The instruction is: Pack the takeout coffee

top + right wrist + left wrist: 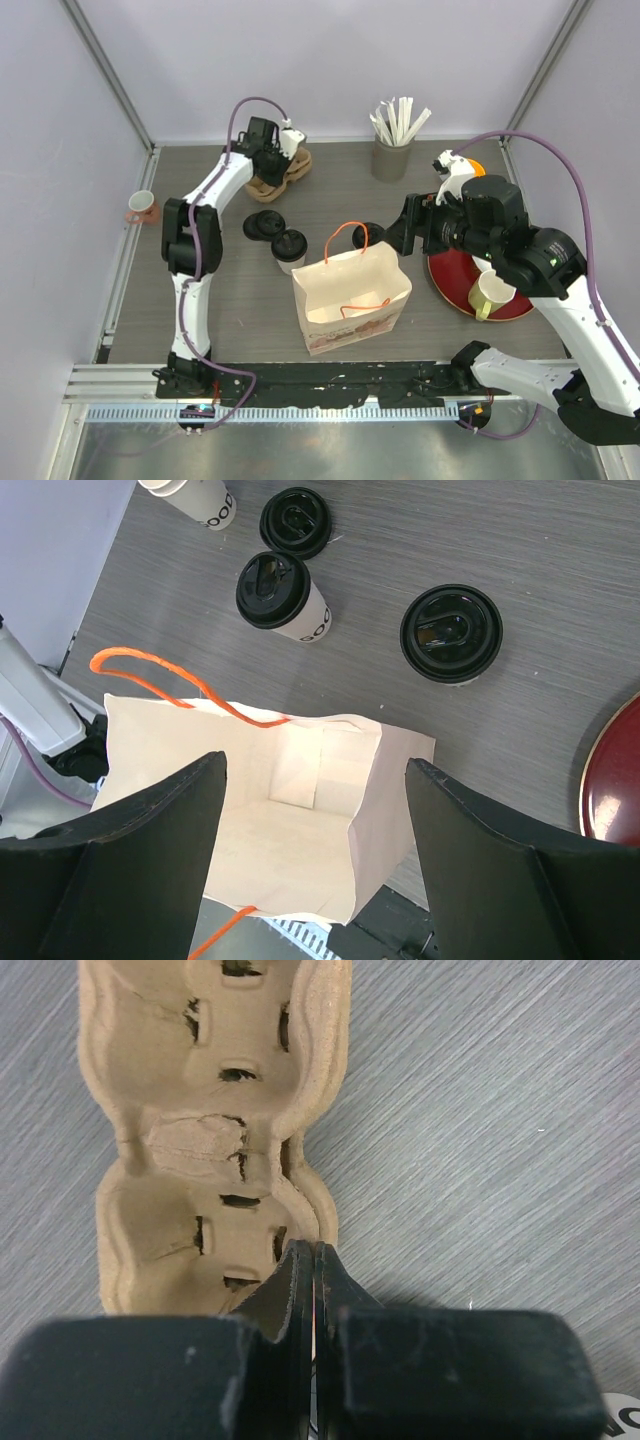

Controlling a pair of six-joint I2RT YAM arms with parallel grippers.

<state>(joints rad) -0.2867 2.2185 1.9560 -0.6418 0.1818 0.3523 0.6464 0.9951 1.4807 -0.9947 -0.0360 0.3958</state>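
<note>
Takeout coffee (290,250): lidded, upright on desk (250,320), just behind paper bag (350,300).
Right hand (315,763): wide open, empty, above bag.
Left hand (313,1255): pinching cup carrier (210,1080) rim, well behind bag.

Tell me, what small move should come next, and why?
Probably lift the cup carrier toward the bag: the left claw looks pinched shut on its rim, while the lidded cup stands beside the open bag and the right claw hangs open above.
</note>
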